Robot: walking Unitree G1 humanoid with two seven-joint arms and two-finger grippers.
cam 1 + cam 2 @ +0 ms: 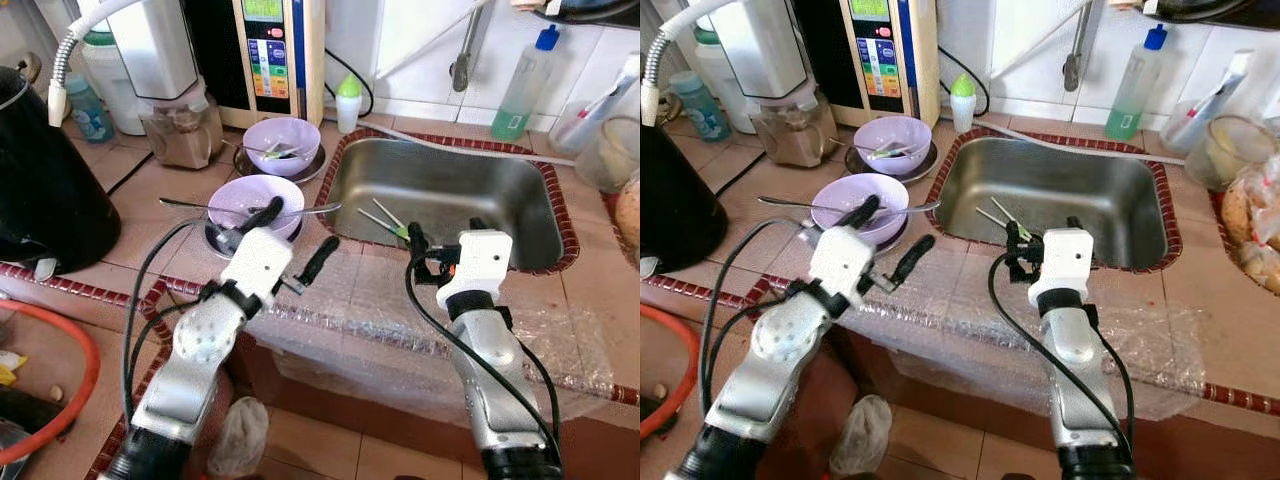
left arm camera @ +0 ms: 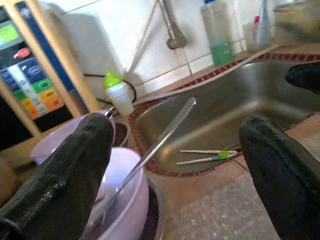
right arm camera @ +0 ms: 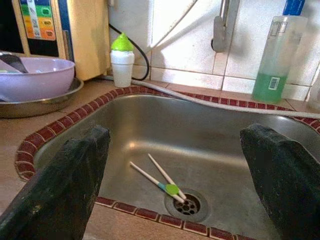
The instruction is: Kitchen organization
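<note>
Both grippers gape wide; left gripper beside the near bowl; right gripper at the sink.

Both silver arms reach forward and up from the bottom of the head views, elbows low, black cables looping along each. Left gripper angled up and to the right, fingers spread wide apart, nothing between them. Right gripper points straight ahead, fingers also spread wide, empty. Wrists are white blocks.
</note>
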